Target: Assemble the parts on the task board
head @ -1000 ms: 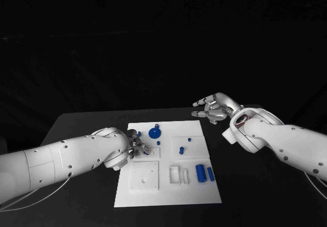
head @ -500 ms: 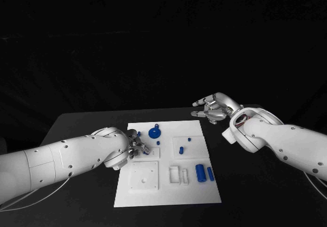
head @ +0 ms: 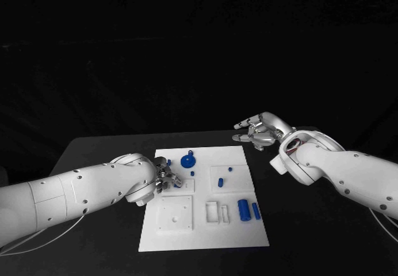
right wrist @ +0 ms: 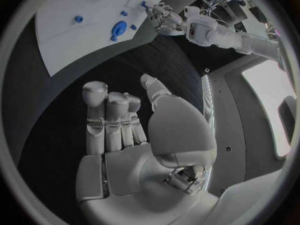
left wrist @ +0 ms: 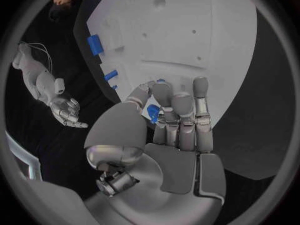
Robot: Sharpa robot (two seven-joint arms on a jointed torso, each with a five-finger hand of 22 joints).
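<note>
My left hand (left wrist: 164, 116) pinches a small blue part (left wrist: 153, 113) over the task board (head: 207, 230), so I'd lower it straight into its socket, while my right hand (head: 259, 131) hovers empty, fingers loosely apart.

The left hand (head: 166, 179) blocks the board's (head: 207, 236) left edge; blue parts (head: 244, 210) crowd its right edge; near corners lie bare.

We see the left hand (head: 166, 179) covering the task board's (head: 207, 236) nine o'clock edge; the small blue part (left wrist: 153, 112) between its fingers is mostly hidden, its shape unreadable.
</note>
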